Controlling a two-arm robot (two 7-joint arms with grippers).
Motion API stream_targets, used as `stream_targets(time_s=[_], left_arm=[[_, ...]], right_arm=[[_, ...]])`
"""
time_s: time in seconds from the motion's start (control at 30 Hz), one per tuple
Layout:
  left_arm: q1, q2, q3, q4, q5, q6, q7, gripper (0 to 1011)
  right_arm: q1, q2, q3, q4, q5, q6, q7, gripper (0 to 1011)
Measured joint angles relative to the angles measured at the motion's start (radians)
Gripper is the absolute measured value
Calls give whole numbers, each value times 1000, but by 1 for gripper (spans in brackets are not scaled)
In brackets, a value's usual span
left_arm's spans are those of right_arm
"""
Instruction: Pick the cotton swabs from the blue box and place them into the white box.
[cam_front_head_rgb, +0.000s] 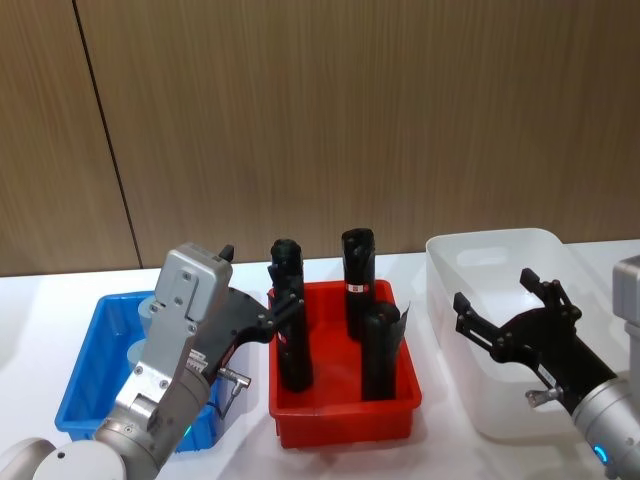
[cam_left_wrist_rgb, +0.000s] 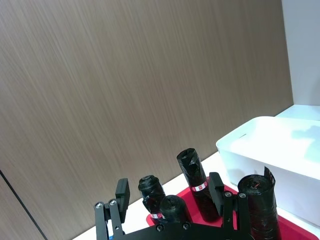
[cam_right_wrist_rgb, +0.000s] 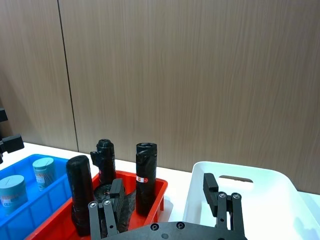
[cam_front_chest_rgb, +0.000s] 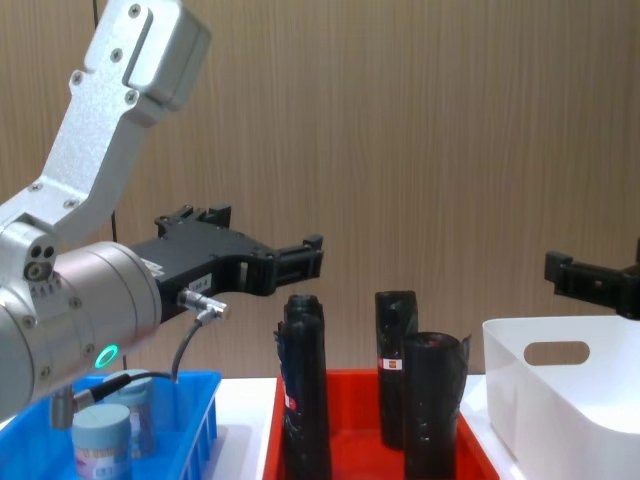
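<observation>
Left gripper (cam_left_wrist_rgb: 169, 184), spread and empty, should drop down-left onto clear grey-lidded cotton swabs (cam_right_wrist_rgb: 13, 192) in the bright blue slotted crate (cam_front_head_rgb: 85, 360), I think. Right gripper (cam_right_wrist_rgb: 163, 182), also spread, idles over glossy white bin (cam_front_head_rgb: 490, 238).

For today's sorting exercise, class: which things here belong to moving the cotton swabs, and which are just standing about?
Job: cotton swabs, blue box, white box, left gripper by the blue box, right gripper over the white box, both open.
Standing about: red tray, black rolls.
</observation>
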Motion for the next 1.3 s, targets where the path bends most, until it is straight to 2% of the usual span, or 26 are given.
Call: stream_targets(time_s=[0.83, 1.1, 1.3], left_arm=[[0, 0, -1, 1, 0, 0, -2, 1004], [-8, 8, -13, 21, -7, -4, -34, 1004], [-12, 17, -30, 45, -35, -12, -59, 1004]], right_arm=[[0, 0, 0, 0, 0, 0, 0, 1002], [0, 0, 0, 0, 0, 0, 0, 1002], [0, 0, 0, 0, 0, 0, 0, 1002]])
